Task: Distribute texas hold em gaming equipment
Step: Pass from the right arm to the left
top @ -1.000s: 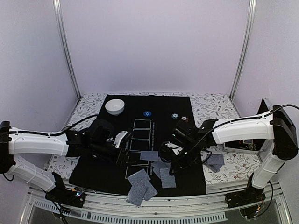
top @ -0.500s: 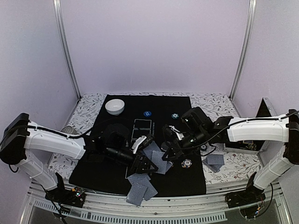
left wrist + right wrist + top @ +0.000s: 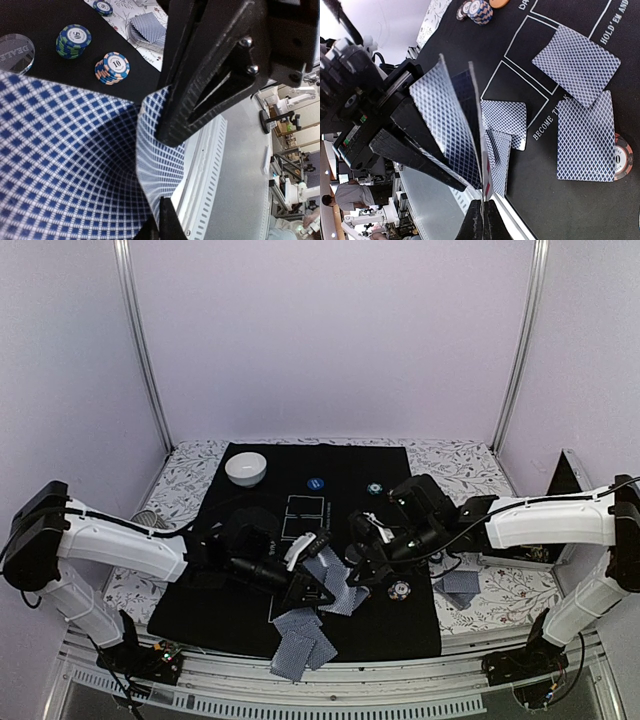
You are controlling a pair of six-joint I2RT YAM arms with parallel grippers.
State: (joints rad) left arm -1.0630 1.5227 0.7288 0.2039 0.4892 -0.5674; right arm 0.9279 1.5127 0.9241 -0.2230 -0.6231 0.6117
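Low over the front of the mat, my two grippers meet on a small fan of blue-backed playing cards. My right gripper is shut on the fan's lower edge. My left gripper is shut on the bent outer card, and it shows as black fingers in the right wrist view. In the top view the left gripper and right gripper sit close together. More cards lie at the mat's front. A chip stack sits right of them.
A white bowl, a blue disc and a teal chip stack stand at the back of the black mat. A card pile lies off the mat to the right. The "50" and "10" chip stacks are nearby.
A second ago the arms were apart; they came together over the front of the mat. The left gripper, open half a second ago, has closed on a card of the fan.
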